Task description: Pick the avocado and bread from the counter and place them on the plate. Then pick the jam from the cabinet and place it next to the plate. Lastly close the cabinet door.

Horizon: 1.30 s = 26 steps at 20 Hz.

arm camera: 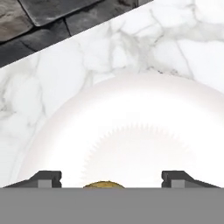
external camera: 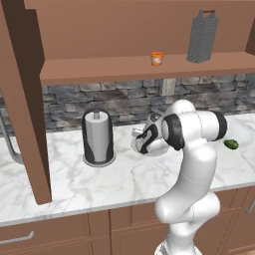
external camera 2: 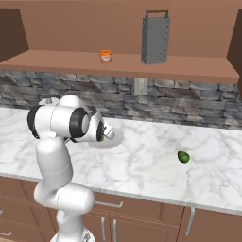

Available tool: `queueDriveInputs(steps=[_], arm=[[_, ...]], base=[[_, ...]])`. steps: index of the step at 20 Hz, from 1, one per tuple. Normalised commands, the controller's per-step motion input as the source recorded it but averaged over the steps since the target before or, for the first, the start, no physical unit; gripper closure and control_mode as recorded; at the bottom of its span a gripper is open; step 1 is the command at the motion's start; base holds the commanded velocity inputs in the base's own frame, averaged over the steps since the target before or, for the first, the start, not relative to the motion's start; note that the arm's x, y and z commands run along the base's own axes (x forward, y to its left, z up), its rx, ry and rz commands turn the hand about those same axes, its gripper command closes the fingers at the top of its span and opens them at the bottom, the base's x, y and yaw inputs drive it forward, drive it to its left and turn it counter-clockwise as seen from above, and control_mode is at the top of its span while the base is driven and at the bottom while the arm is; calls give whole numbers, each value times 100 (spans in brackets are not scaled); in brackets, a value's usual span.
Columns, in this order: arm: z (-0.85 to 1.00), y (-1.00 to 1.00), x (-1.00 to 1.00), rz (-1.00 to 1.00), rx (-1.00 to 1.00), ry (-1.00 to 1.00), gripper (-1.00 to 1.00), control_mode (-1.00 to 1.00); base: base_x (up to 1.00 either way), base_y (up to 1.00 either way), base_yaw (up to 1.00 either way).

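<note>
In the hand view my gripper hangs open just above the pale plate, its fingertips wide apart. The yellow-brown bread lies on the plate between them, touching neither tip. From the base cameras the hand is bent down over the plate on the white marble counter. The dark green avocado sits on the counter well to the right of the plate. The orange jam stands on the shelf of the open cabinet.
A tall grey grater stands on the shelf right of the jam. A paper-towel holder stands on the counter left of the plate. The open cabinet door juts out over the counter's left part. A stone backsplash runs behind.
</note>
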Motion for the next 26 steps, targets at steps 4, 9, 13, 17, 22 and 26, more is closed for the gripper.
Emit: queueDriveInputs(steps=[4, 9, 13, 17, 22, 26], arm=[[21, 0, -18, 12, 0, -7, -100, -100], [34, -1, -28, 12, 0, -15, -100, -100], [52, -23, -63, 4, 0, -20, -100, -100], [61, -44, -74, 0, -2, -12, -100, -100], [68, -59, -65, -3, -1, -3, -100, -100], [85, -63, -48, -7, 0, 0, -100, -100]], base=[[0, 0, 0], [0, 0, 0], [0, 0, 0], [0, 0, 0], [0, 0, 0], [0, 0, 0]])
